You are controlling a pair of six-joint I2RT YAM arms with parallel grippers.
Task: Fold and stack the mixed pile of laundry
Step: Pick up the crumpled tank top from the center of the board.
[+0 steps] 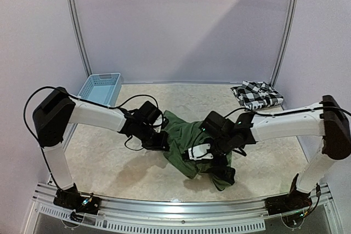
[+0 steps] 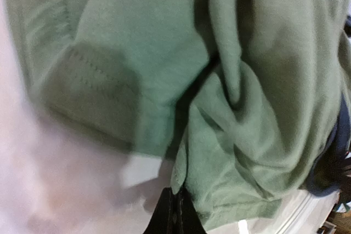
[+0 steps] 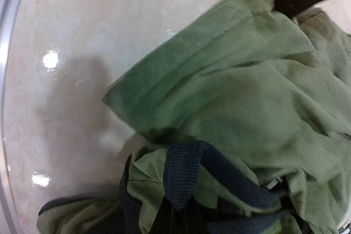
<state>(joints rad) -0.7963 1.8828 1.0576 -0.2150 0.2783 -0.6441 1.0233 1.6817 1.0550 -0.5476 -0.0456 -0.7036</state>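
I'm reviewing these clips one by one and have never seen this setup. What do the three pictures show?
Two robot arms are bolted at the near edge of a table. The wide picture looks down from above and behind them; the close-ups come from a camera on each wrist. On it lie a crumpled olive-green shirt in the middle, a black-and-white checked shirt far right, and a light blue basket far left. The left gripper and right gripper are both shut on the olive-green shirt.

No writing, label, brand or number can be read in any view. None is made out on the olive-green shirt [image 1: 189, 143], the checked shirt [image 1: 256, 95] or the light blue basket [image 1: 100, 87].
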